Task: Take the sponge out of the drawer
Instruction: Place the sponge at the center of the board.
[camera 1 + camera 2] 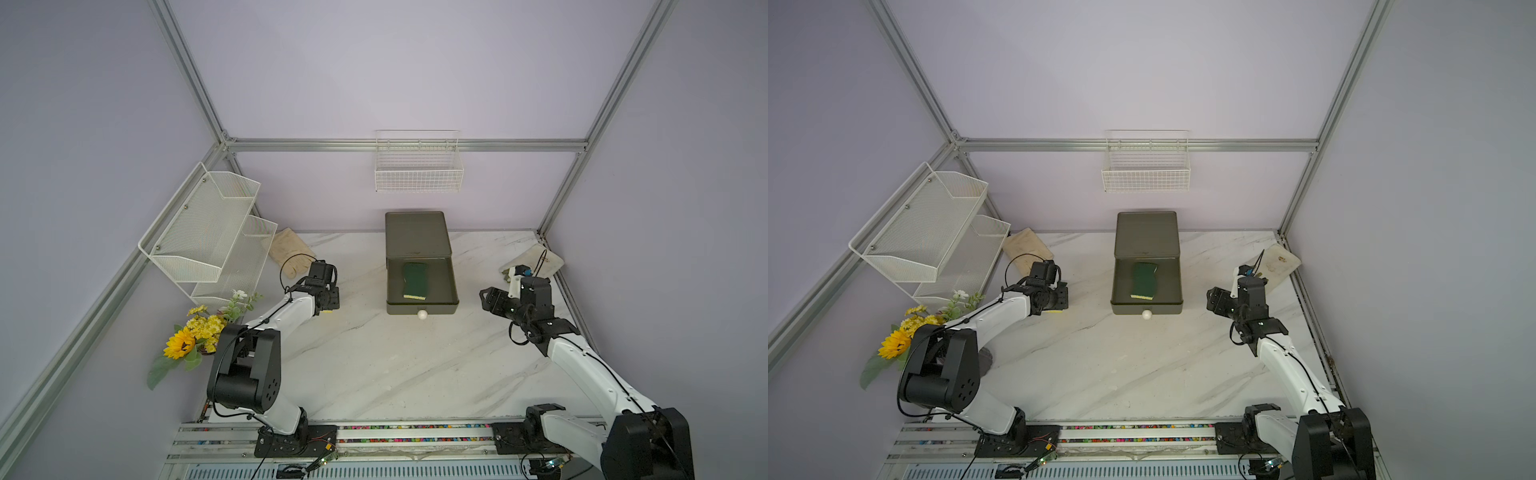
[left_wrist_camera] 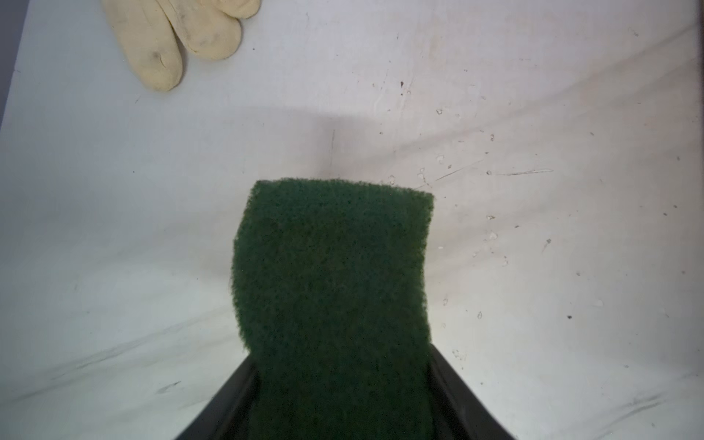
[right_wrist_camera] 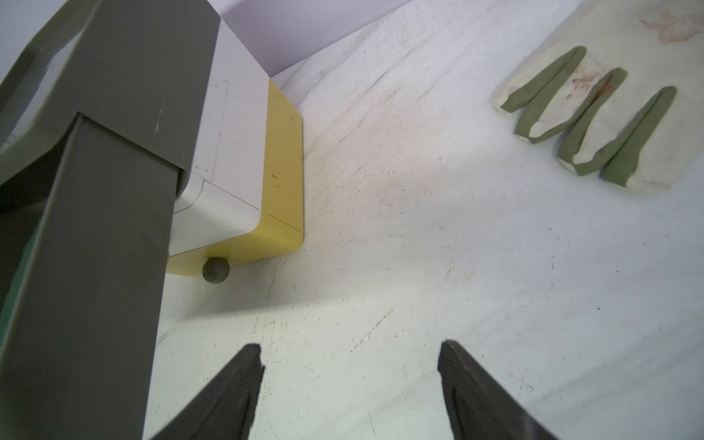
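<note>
Green sponge (image 2: 331, 282) in left gripper (image 2: 343, 352) — long axis along the fingers (image 2: 232, 404)

In my views the sponge (image 1: 415, 279) in the drawer (image 1: 399, 309) is dark green with a yellow edge; the drawer is olive-grey, its knob (image 1: 422, 314) white. A second sponge (image 2: 335, 289) shows a dark green, fuzzy face. Table (image 1: 374, 365): white marble, grey veins. Flowers (image 1: 179, 344): yellow. Walls (image 1: 374, 62): pale lilac. Wire basket (image 1: 419, 174): white. One glove (image 2: 171, 38) is cream; the other glove (image 3: 647, 57), off-white with olive strips and reddish stains.
</note>
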You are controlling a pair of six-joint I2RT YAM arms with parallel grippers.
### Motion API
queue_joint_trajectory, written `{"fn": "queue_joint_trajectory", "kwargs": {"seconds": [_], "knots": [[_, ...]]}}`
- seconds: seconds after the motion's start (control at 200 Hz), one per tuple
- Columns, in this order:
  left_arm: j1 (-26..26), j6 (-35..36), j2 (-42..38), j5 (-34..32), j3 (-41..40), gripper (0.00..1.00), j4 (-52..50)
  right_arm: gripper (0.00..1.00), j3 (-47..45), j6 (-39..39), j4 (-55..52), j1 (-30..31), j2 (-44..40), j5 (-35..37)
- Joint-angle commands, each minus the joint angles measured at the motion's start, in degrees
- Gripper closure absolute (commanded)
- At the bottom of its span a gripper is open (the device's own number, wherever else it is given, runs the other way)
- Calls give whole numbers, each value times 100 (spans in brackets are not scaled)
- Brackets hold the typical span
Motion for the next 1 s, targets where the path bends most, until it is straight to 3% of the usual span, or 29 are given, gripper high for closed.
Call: {"fn": "queue_joint_trajectory", "kwargs": {"seconds": [0.0, 0.745, 0.99], "knots": [[95, 77, 142, 269, 36, 40, 262, 23, -60, -74, 48, -28, 35, -45], [434, 11, 1014, 496, 587, 33, -432, 23, -73, -82, 50, -29, 45, -75], [434, -46, 1057, 408, 620, 26, -552, 23, -77, -82, 46, -28, 42, -86]]}}
